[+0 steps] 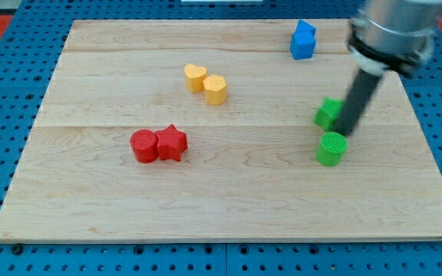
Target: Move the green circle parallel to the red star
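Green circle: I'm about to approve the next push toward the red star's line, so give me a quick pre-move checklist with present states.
1. My tip located: ok, just above the green circle.
2. Tip touching the circle: cannot tell.
3. Other green block clear of the rod: not ok, right beside it.
4. Red star visible: ok, against the red cylinder.
5. Board between circle and star unobstructed: ok.

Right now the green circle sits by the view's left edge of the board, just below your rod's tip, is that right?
Not the left: the camera view shows the green circle near the view's right edge of the board. It does sit just below my tip.
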Robot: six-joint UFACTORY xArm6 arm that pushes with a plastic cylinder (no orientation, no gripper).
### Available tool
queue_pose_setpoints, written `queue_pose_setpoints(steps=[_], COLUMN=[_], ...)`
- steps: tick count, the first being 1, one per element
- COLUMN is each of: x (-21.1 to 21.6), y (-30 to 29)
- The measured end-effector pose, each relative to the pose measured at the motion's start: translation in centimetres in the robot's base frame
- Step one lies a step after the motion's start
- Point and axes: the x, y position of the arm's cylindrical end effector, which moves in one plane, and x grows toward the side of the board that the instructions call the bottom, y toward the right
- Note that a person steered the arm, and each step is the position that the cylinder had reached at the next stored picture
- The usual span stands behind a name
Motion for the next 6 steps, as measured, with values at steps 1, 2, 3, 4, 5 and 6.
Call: queue_pose_setpoints(steps=[1, 2, 3, 4, 5, 6], x=[-4.9, -1.9, 1.9, 8.2, 8.6, 4.2], y=[-4.5, 0.2, 9.4, 7.6, 6.2, 2.2])
